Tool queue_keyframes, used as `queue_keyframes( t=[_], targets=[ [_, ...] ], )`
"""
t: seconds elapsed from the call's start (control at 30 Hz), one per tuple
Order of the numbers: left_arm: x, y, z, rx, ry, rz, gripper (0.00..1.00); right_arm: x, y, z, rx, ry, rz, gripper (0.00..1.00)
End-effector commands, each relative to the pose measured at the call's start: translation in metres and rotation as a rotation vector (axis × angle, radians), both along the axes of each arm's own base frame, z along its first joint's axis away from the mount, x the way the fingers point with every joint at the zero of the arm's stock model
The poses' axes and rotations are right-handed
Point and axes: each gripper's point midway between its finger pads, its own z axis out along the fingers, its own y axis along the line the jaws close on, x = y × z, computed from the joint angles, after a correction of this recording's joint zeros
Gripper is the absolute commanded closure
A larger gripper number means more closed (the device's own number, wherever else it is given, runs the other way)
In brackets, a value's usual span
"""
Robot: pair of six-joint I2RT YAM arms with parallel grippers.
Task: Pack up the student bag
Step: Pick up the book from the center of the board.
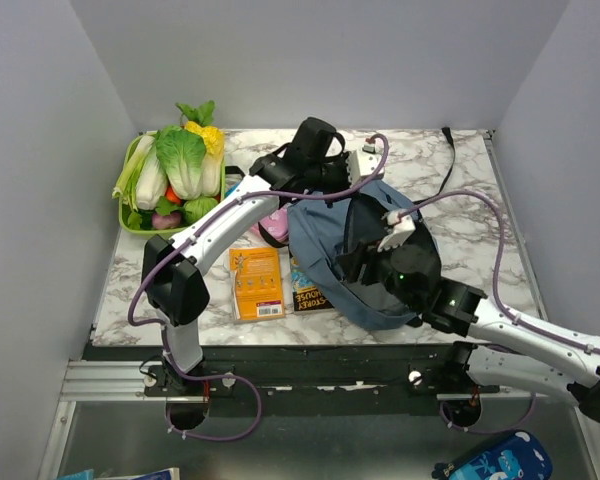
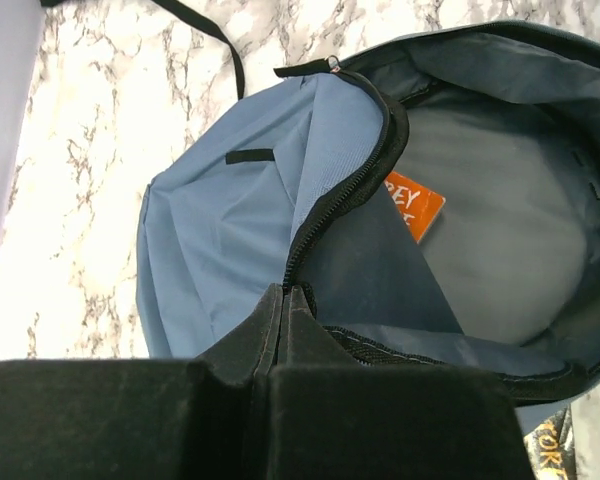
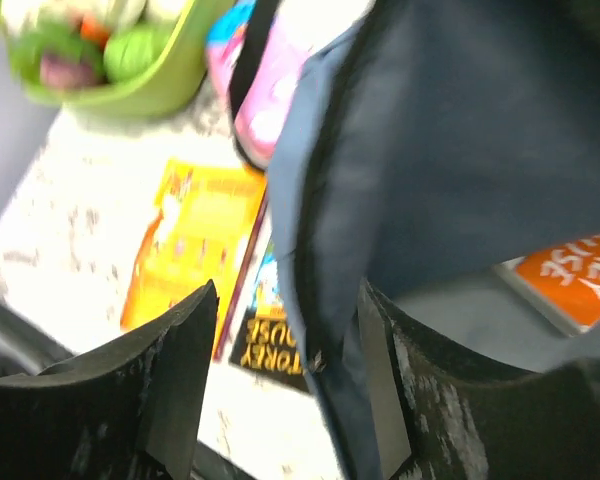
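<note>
Matt woven cloth: student bag (image 2: 220,240). Smooth marbled top: table (image 1: 470,200). Glossy green plastic: basket (image 1: 130,224).

Student bag (image 1: 320,240) beside orange book (image 1: 256,283) on marble table (image 1: 480,180)

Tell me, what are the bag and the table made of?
Bag: soft woven cloth, matte dusty blue; it sags and folds, with a black zipper along its opening. Table: looks like polished marble, white with grey veins, though it could be a printed surface.

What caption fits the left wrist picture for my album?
The left claw pinches the student bag by its zipper rim, showing an orange book inside.
</note>
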Motion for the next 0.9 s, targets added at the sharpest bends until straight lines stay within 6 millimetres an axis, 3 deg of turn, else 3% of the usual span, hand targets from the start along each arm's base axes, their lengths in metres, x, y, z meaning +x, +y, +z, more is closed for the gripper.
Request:
queue_keyframes(
  t=[0.0, 0.1, 0.13, 0.17, 0.23, 0.27, 0.4, 0.67, 0.87],
  targets=[
    [0.001, 0.003, 0.012, -0.07, 0.096, 0.037, 1.0, -0.047, 0.049, -0.02, -0.243, -0.11, 0.358, 0.31],
    [-0.004, 0.003, 0.016, -0.097, 0.156, 0.046, 1.0, -0.065, 0.091, -0.04, -0.405, -0.168, 0.501, 0.25],
    [-0.004, 0.002, 0.016, -0.095, 0.17, 0.05, 1.0, -0.068, 0.104, -0.063, -0.494, -0.152, 0.547, 0.23],
    [-0.007, 0.003, 0.021, -0.094, 0.185, 0.047, 1.0, -0.072, 0.125, -0.056, -0.537, -0.206, 0.596, 0.19],
    [-0.009, 0.005, 0.023, -0.087, 0.208, 0.047, 1.0, -0.073, 0.145, -0.066, -0.605, -0.222, 0.636, 0.16],
    [-0.012, 0.006, 0.025, -0.079, 0.224, 0.044, 1.0, -0.073, 0.165, -0.08, -0.653, -0.24, 0.674, 0.13],
    [-0.019, 0.017, 0.026, -0.082, 0.267, 0.034, 1.0, -0.074, 0.205, -0.106, -0.71, -0.29, 0.752, 0.09],
    [-0.022, 0.027, 0.023, -0.081, 0.279, 0.043, 1.0, -0.069, 0.252, -0.12, -0.74, -0.433, 0.8, 0.05],
    [-0.02, 0.024, 0.026, -0.097, 0.28, 0.037, 1.0, -0.087, 0.281, -0.125, -0.701, -0.507, 0.928, 0.03]
  ],
)
